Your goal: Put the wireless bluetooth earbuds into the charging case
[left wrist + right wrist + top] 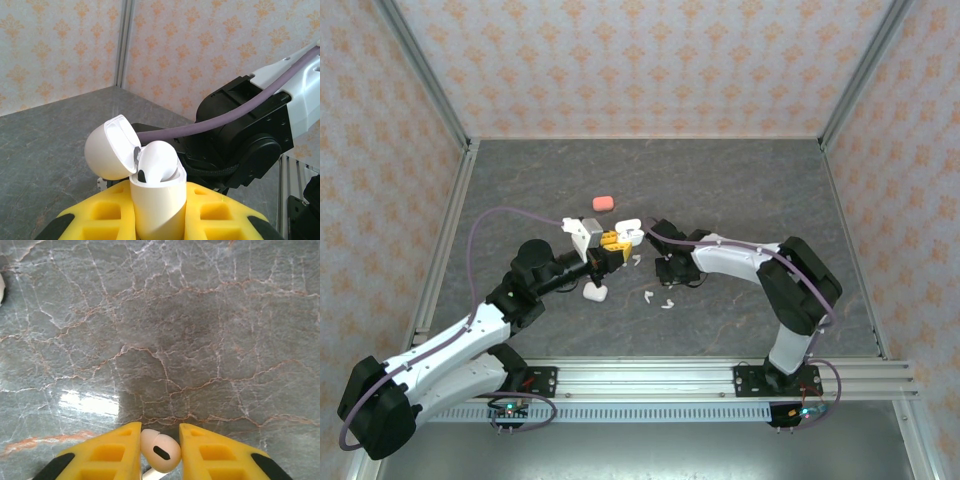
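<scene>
My left gripper (157, 217) is shut on a white charging case (157, 205), held upright between its yellow fingers (225, 215). The case's lid (107, 147) is swung open to the left, and one white earbud (157, 161) sits in the case's mouth. In the top view this case (626, 231) is at the table's middle, held by the left gripper (610, 243). My right gripper (160, 447) points down at the table, its yellow fingers (107, 455) closed on a white earbud (161, 450) that lies on the stone surface. The right wrist (670, 265) is just right of the held case.
A salmon-pink case (604, 203) lies behind the grippers. A second white case (594, 292) rests near the left arm. Loose white earbuds (648, 297) (667, 305) lie in front of the right wrist. Metal frame rails and patterned walls bound the grey stone table (740, 190).
</scene>
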{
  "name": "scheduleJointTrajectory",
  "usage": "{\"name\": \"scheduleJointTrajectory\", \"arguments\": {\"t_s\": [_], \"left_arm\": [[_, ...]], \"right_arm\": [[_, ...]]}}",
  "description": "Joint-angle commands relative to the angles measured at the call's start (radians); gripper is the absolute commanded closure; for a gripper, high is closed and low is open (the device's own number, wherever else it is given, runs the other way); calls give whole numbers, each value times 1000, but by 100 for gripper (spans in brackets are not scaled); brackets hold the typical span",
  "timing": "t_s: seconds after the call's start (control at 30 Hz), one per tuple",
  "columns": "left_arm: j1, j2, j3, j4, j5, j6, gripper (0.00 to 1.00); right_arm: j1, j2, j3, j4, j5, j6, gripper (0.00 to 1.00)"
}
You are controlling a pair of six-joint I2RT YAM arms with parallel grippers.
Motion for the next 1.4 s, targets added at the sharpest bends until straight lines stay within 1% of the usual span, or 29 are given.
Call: {"name": "scheduleJointTrajectory", "arguments": {"t_s": [0.0,0.2,0.33,0.5,0.6,0.73,0.97,1.0,1.17,1.37], "left_arm": [[-7,-2,6,12,-17,22,100],[-7,6,-1,46,-5,9,100],[-7,25,5,64,20,-1,100],[-7,49,11,106,53,-23,100],[-8,62,19,129,78,-37,100],[-12,72,31,139,101,-45,100],[-22,91,48,142,111,-47,100],[-24,96,52,143,114,-48,100],[-28,119,65,142,115,-45,100],[-30,124,67,141,112,-44,100]], "right_arm": [[5,-66,-13,19,24,-38,78],[5,-253,-49,59,69,-139,78],[5,-413,-69,104,84,-228,78],[5,-606,-82,197,45,-346,77],[5,-672,-64,241,-8,-399,77],[5,-704,-18,263,-77,-448,78],[9,-726,-12,351,-162,-474,78],[15,-725,-10,356,-162,-486,78],[86,-703,11,339,-86,-558,78],[97,-675,15,321,-51,-569,78]]}}
